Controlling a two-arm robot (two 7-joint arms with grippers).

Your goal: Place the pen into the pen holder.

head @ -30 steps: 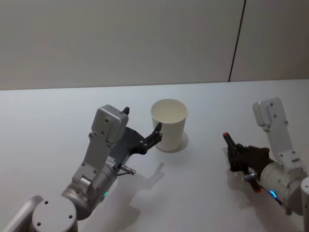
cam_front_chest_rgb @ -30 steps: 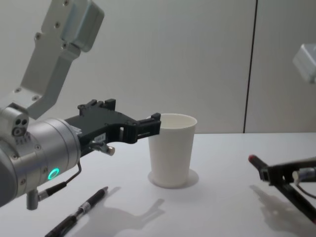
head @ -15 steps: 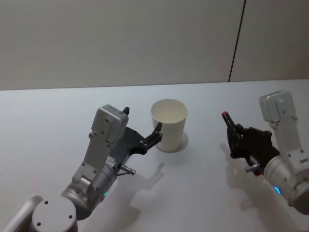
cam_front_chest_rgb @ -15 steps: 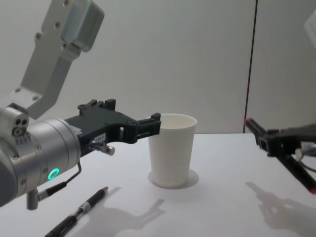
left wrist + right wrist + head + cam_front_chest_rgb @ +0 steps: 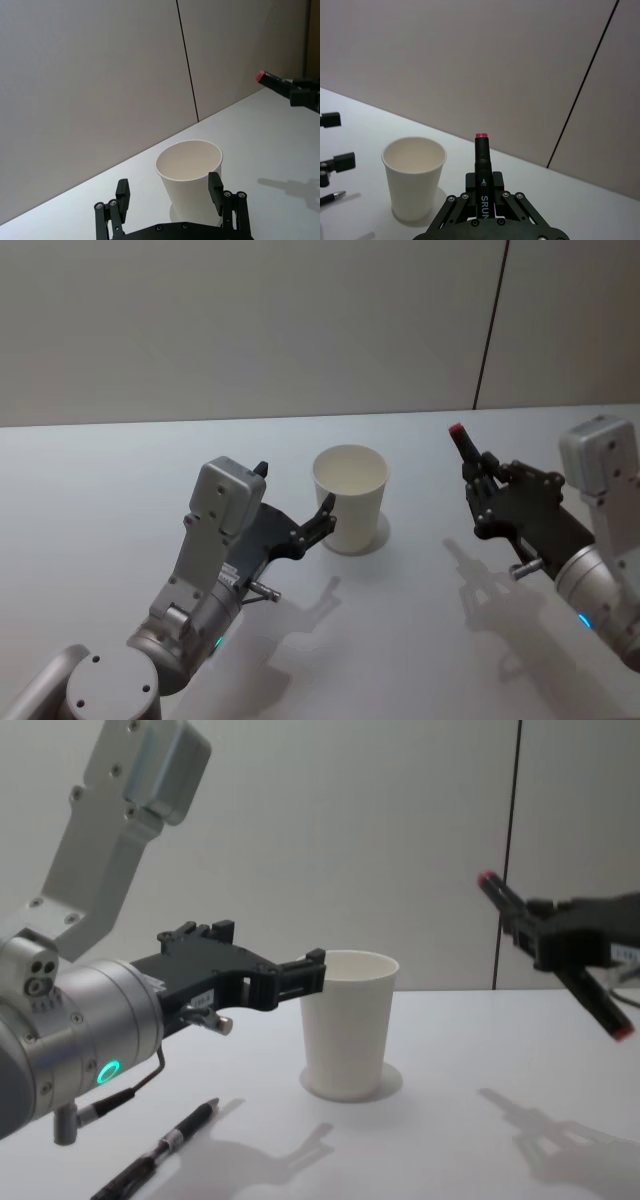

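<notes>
The right end effector point(image 5: 480, 483) is closed tight around the middle of the pen point(image 5: 464, 450). It holds it up in the air to the right of the pen holder point(image 5: 350, 498) and well apart from it, red end tipped up and away and the other end slanting down toward the near right. The left end effector point(image 5: 295, 488) has its fingers spread and holds nothing. One fingertip sits just beside the holder's left wall, and I can't tell whether it touches. The tilt looks like the main danger: brought over at this slant, the lower tip may catch the rolled rim instead of dropping inside. The holder looks light enough to tip or skid from that knock, and a nudge from the left fingertip could shift it too. Once released, a pen this long would lean on the rim and might pull the holder over. The pen is a dark, smooth, straight barrel with a red cap and pale lettering. The holder is plain white paper, tapered, matte, open and empty inside. A second pen point(image 5: 160, 1150), slim and black, lies flat on the pale, smooth desk point(image 5: 100, 490) at the near left.
</notes>
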